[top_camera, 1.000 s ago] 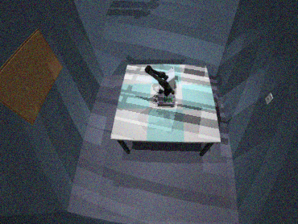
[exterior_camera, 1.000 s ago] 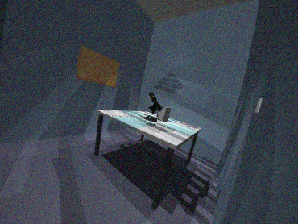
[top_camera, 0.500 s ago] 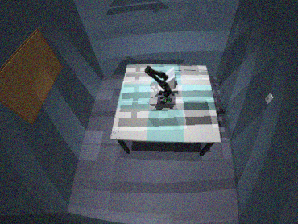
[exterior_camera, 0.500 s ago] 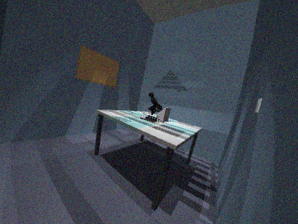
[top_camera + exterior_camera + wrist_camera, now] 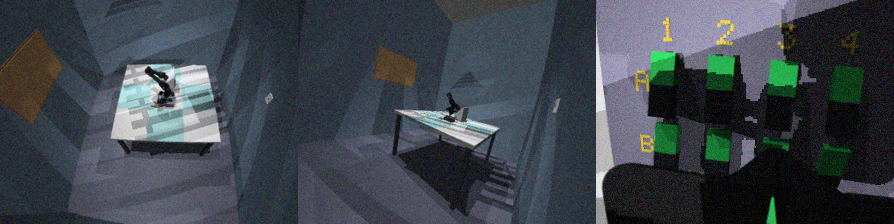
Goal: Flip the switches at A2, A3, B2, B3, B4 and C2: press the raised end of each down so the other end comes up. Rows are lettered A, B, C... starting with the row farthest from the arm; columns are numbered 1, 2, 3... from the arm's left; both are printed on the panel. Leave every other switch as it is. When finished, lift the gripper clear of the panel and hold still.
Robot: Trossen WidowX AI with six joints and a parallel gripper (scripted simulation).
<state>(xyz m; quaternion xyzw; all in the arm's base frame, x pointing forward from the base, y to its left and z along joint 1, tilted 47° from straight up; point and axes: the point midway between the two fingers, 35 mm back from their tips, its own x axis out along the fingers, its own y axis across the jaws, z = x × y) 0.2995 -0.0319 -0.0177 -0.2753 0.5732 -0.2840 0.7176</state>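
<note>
The switch panel (image 5: pixel 696 25) (image 5: pixel 165 106) fills most of the wrist view, partly in dark shadow. Switches A1 (image 5: pixel 663 82), A2 (image 5: pixel 720 90), A3 (image 5: pixel 782 92) and A4 (image 5: pixel 845 100) show green far halves and black near halves. In row B, B1 (image 5: pixel 666 142), B2 (image 5: pixel 717 147) and B4 (image 5: pixel 833 159) show green, B4 dimly. My gripper (image 5: pixel 775 156) is shut and empty, its tips over B3 (image 5: pixel 775 143), whose near part they hide. Contact cannot be told. Row C is hidden apart from a green sliver between the fingers.
The panel lies by the arm (image 5: pixel 163 82) (image 5: pixel 452 105) on the table (image 5: pixel 201 133) (image 5: pixel 419 118). A grey upright block (image 5: pixel 462 114) stands close beside the arm. An orange board (image 5: pixel 30 76) (image 5: pixel 395 68) is on the wall, away from the table.
</note>
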